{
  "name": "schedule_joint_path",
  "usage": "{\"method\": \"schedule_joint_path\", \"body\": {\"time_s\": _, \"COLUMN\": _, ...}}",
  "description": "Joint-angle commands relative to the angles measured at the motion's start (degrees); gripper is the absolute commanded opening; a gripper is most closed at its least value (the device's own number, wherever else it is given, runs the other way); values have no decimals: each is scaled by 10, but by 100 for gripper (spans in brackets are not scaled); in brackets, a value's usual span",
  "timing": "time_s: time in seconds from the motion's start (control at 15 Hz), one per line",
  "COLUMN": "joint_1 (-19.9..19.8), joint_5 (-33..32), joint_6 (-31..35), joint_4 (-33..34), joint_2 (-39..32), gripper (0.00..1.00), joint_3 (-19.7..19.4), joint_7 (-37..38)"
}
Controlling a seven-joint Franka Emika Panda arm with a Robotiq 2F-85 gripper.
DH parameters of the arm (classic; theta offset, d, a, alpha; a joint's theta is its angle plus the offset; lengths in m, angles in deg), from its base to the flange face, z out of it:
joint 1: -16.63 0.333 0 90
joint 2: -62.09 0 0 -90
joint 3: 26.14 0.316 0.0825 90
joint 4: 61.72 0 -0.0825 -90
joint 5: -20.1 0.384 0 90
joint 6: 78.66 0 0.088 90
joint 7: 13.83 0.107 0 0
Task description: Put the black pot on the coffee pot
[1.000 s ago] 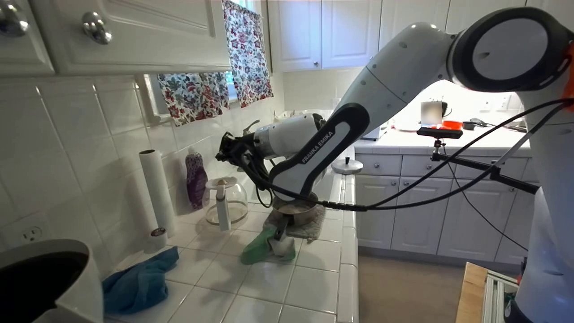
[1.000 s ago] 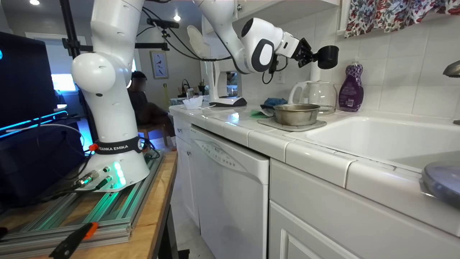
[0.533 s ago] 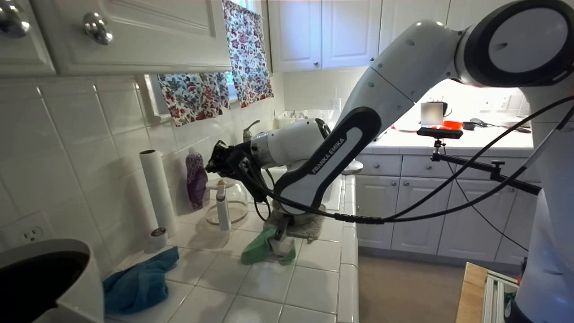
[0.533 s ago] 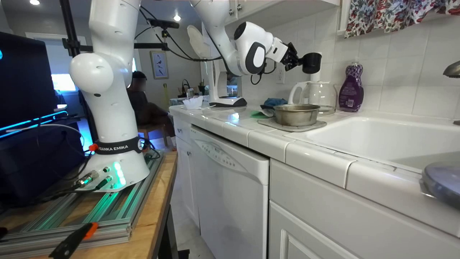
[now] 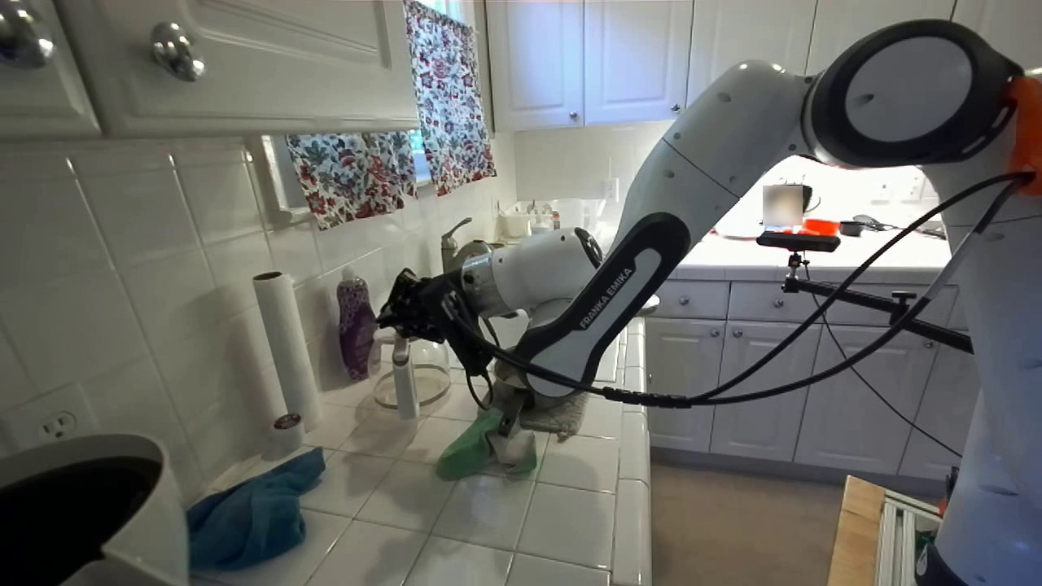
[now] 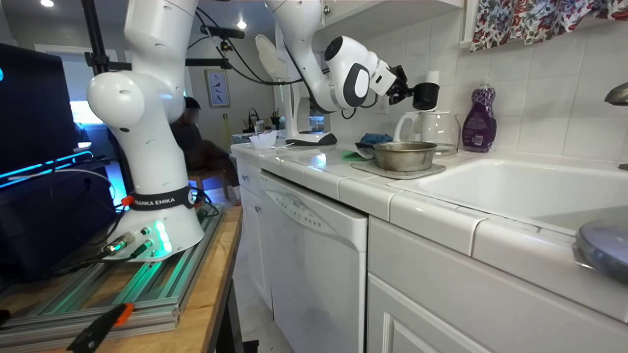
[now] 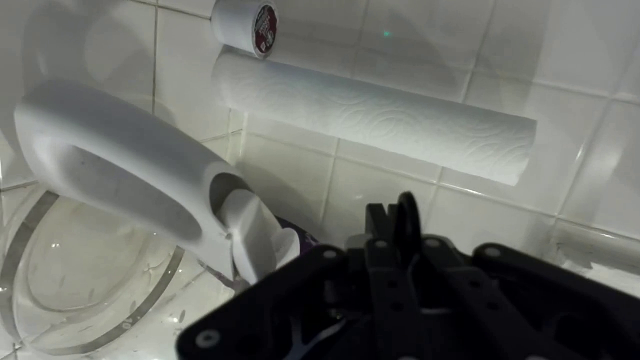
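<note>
The black pot [image 6: 425, 96] is a small black cup, roughly upright in the air. My gripper [image 6: 410, 91] is shut on it at its side. In the wrist view a black loop stands between the nearly closed fingertips of the gripper [image 7: 389, 216]; the cup's body does not show there. The coffee pot [image 6: 435, 128] is a glass carafe with a white handle [image 7: 125, 135] on the counter. In an exterior view the gripper [image 5: 389, 319] is just above that handle and hides the cup. The cup's bottom shows just above the carafe's top; whether they touch, I cannot tell.
A paper towel roll [image 5: 286, 350] and a purple bottle [image 5: 356, 330] stand by the wall near the carafe. A wide metal pot [image 6: 403, 157] sits on a grey mat by the sink [image 6: 515, 181]. Green cloth [image 5: 468, 452] and blue cloth [image 5: 252, 521] lie on the counter.
My gripper has carried the black pot away from the sink side and down, toward the top of the coffee pot. The cup has turned a little more upright. The other things have not moved.
</note>
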Motion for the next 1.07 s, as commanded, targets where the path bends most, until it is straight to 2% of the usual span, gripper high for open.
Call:
{"method": "schedule_joint_path", "body": {"time_s": 0.0, "joint_1": -30, "joint_5": -50, "joint_6": 1, "joint_4": 44, "joint_2": -39, "gripper": 1, "joint_3": 24, "joint_7": 38}}
{"method": "schedule_joint_path", "body": {"time_s": 0.47, "joint_1": -54, "joint_5": -92, "joint_6": -9, "joint_4": 83, "joint_2": -71, "gripper": 1, "joint_3": 52, "joint_7": 54}}
{"method": "schedule_joint_path", "body": {"time_s": 0.53, "joint_1": -57, "joint_5": -92, "joint_6": -8, "joint_4": 83, "joint_2": -72, "gripper": 5, "joint_3": 55, "joint_7": 56}}
{"method": "schedule_joint_path", "body": {"time_s": 0.6, "joint_1": -56, "joint_5": -82, "joint_6": -6, "joint_4": 79, "joint_2": -66, "gripper": 30, "joint_3": 51, "joint_7": 49}}
{"method": "schedule_joint_path", "body": {"time_s": 0.67, "joint_1": -56, "joint_5": -77, "joint_6": -3, "joint_4": 75, "joint_2": -62, "gripper": 30, "joint_3": 50, "joint_7": 46}}
{"method": "schedule_joint_path", "body": {"time_s": 1.0, "joint_1": -56, "joint_5": -64, "joint_6": 11, "joint_4": 59, "joint_2": -40, "gripper": 62, "joint_3": 42, "joint_7": 37}}
